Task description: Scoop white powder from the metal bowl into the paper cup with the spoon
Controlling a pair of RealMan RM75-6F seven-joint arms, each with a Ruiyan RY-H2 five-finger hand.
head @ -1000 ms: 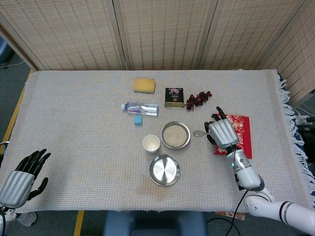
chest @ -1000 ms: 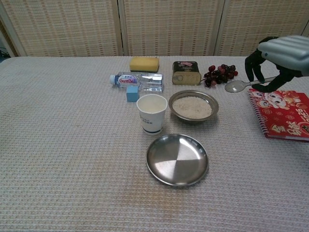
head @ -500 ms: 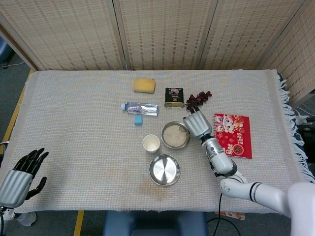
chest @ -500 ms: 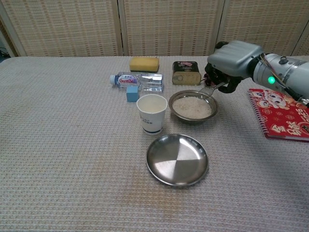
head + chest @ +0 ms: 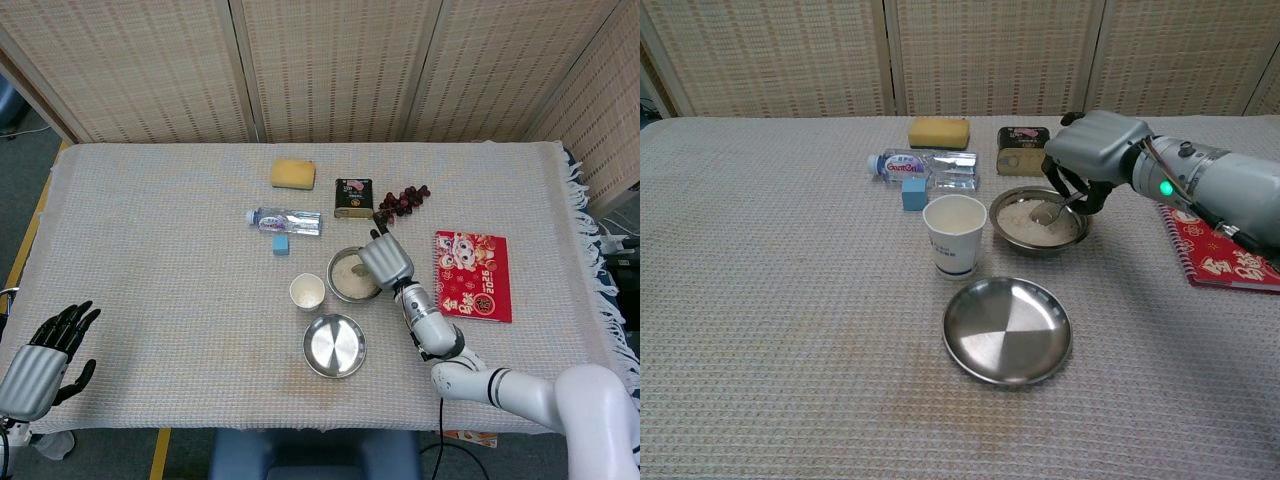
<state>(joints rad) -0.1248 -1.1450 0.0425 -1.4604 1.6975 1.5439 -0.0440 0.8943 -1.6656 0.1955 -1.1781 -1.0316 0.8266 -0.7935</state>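
Right robot hand (image 5: 1092, 150) moved left from frame's right edge, now over metal bowl (image 5: 1040, 220) at centre, grasping spoon (image 5: 1048, 211) dipped in white powder (image 5: 1025, 222), paper cup (image 5: 954, 235) just left, left robot hand (image 5: 40, 360) released, lower left.

The head view looks steeply down from high above, taking in the whole tabletop (image 5: 150, 230). The chest view sits low and nearer, facing across the same tabletop (image 5: 770, 300) toward the screens.

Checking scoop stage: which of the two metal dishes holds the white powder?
The metal bowl beside the paper cup, under the right robot hand; the nearer metal plate holds nothing.
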